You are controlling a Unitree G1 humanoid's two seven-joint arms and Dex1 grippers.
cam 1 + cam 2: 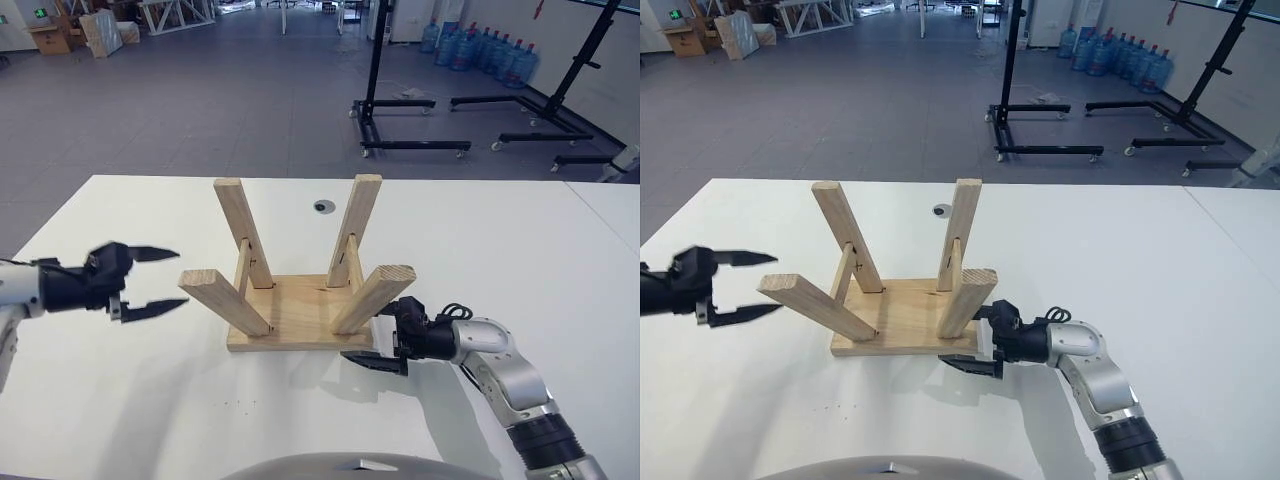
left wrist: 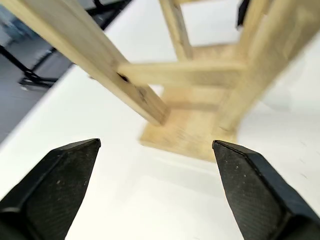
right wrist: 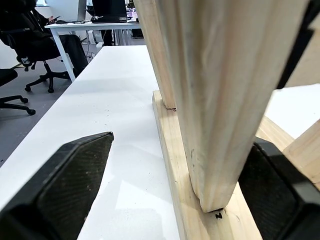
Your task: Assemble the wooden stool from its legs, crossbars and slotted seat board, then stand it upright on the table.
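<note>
White tabletop [image 1: 120, 400] carries upturned pale wooden stool [image 1: 295, 315]; left gripper [image 1: 183, 277] gapes wide nearby, right gripper [image 1: 382, 345] loosely straddles one leg [image 1: 372, 295]

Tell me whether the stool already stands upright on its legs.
No: the stool rests on its seat board, all four legs pointing up.

Left tool [image 1: 182, 277] and right tool [image 3: 181, 142] spread wide.

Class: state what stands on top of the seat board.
Four legs rise from the seat board, joined by crossbars. The board lies flat on the table; its underside is hidden.
</note>
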